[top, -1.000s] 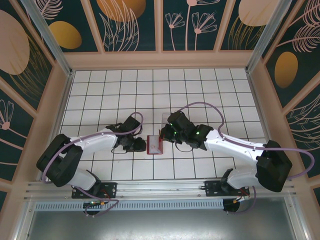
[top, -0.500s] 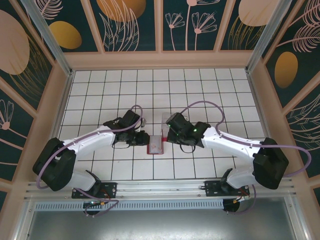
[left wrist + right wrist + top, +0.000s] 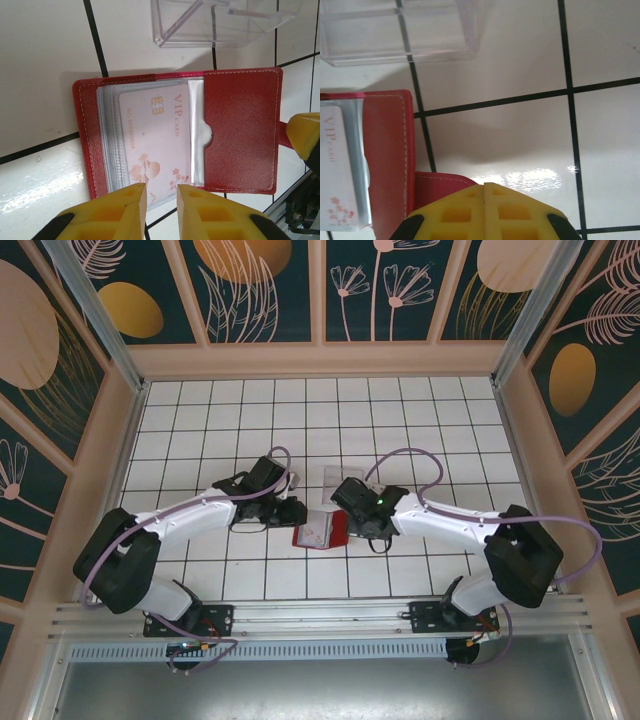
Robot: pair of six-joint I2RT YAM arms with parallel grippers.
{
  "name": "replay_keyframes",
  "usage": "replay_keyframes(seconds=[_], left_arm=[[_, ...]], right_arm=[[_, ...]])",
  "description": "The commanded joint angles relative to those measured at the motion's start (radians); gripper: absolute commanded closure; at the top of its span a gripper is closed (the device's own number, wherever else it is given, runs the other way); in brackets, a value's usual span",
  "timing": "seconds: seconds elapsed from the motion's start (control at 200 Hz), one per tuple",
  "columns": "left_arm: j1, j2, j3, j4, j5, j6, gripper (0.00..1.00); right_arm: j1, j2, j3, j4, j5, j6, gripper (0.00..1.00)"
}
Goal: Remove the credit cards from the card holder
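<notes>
The red card holder (image 3: 338,531) lies open on the tiled floor between both arms. Its left half holds clear sleeves with a pale pink credit card (image 3: 155,140) marked VIP on top; its right half is a plain red flap (image 3: 240,130). My left gripper (image 3: 161,189) hovers at the near edge of the card, open by a narrow gap with nothing between the yellow fingers. My right gripper (image 3: 484,186) is shut, its tips resting over the small red closing tab (image 3: 437,182) at the holder's right side. The holder's edge (image 3: 385,150) and card (image 3: 337,170) also show on the left of the right wrist view.
A clear plastic tray (image 3: 335,480) stands just beyond the holder, close to both grippers; it shows too as the tray (image 3: 225,20) and the tray (image 3: 395,30) in the wrist views. White tiles with black joints stretch all around, walled by wooden panels.
The holder now lies spread wider, its red flap out to the right. The left gripper has moved right to the holder and narrowed. The right gripper has shifted down to the holder's right edge.
</notes>
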Motion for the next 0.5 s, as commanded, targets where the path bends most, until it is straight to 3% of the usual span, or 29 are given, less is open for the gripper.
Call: replay_keyframes(seconds=[0.0,0.245,0.495], left_arm=[[-0.006,0.015,0.020,0.022,0.016,-0.013,0.75],[-0.006,0.034,0.033,0.036,0.021,-0.011,0.76],[-0.006,0.058,0.035,0.052,0.028,-0.010,0.76]], right_arm=[[-0.005,0.011,0.003,-0.078,0.067,0.020,0.91],[-0.018,-0.017,0.080,-0.143,0.076,0.009,0.72],[-0.054,-0.071,0.167,-0.118,0.007,-0.033,0.69]])
